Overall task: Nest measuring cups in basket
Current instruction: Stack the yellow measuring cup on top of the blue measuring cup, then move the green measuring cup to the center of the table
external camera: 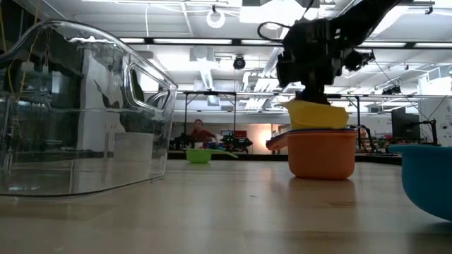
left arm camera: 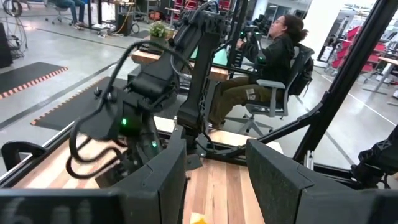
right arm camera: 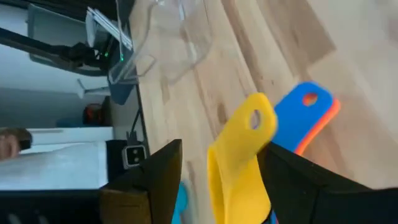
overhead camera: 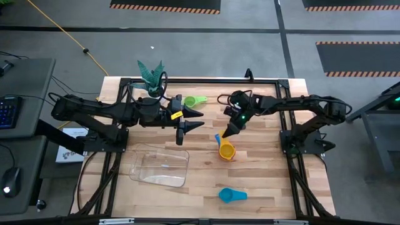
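An orange measuring cup (external camera: pixel 321 152) stands on the table's middle. A dark blue cup, of which only the handle (right arm camera: pixel 305 99) shows, sits in it, and a yellow cup (external camera: pixel 316 113) sits on top. My right gripper (overhead camera: pixel 225 133) hovers open just over this stack. A green cup (overhead camera: pixel 195 100) lies at the far side and a light blue cup (overhead camera: pixel 231 195) near the front edge. The clear basket (overhead camera: pixel 159 165) rests left of the stack. My left gripper (overhead camera: pixel 187 127) hangs open in the air above the table, beyond the basket's far side. My right gripper (right arm camera: pixel 222 148) has its fingers on either side of the yellow cup's handle (right arm camera: pixel 252 121), slanting down from the far right. A gap shows at one finger (right arm camera: pixel 163 171). Whether the other finger (right arm camera: pixel 292 177) touches the handle, I cannot tell. The yellow cup sits in the stack.
A potted green plant (overhead camera: pixel 151 75) stands at the table's far left corner. Bare wood lies between the basket and the stack, and right of the stack. A person sits on a chair (left arm camera: pixel 273 56) beyond the table.
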Controlling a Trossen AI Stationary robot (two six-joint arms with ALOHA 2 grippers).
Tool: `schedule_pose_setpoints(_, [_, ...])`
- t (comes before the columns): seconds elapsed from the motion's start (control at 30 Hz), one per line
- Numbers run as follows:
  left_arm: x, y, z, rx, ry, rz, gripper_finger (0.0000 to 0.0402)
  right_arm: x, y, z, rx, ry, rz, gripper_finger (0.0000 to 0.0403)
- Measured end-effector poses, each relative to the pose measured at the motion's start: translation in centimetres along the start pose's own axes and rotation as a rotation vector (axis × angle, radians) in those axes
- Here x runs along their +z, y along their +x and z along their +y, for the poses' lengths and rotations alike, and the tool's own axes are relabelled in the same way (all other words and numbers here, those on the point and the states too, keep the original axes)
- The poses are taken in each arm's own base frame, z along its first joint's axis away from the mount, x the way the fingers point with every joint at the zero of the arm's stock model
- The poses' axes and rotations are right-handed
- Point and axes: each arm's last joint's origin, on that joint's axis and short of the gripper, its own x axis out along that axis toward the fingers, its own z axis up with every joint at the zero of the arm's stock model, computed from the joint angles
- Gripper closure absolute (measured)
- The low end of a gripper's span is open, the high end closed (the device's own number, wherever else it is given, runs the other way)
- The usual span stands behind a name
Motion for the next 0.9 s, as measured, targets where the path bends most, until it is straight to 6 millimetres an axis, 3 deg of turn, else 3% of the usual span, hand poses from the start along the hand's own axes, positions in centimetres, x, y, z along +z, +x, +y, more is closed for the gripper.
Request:
schedule_pose_setpoints(0.27, [0.0,0.0,0.0,0.0,0.024,0.0,0.0245,1.6,-2.7,2.3,-0.01,-0.092,-0.127,0.0202])
schedule_pose_setpoints(0.5, [0.0,0.0,0.0,0.0,0.039,-0.001,0.0245,2.4,-6.3,4.6,-0.1,-0.179,-0.247,0.0202])
schedule_pose_setpoints(0.7, [0.5,-1.8,0.4,0.041,0.089,0.042,0.0245,1.0,-8.4,5.5,-0.231,-0.175,-0.292,0.0202])
schedule_pose_setpoints(0.9, [0.6,-4.8,1.9,0.176,0.12,0.148,0.0245,-2.0,-9.4,5.5,-0.467,-0.102,-0.253,0.0202])
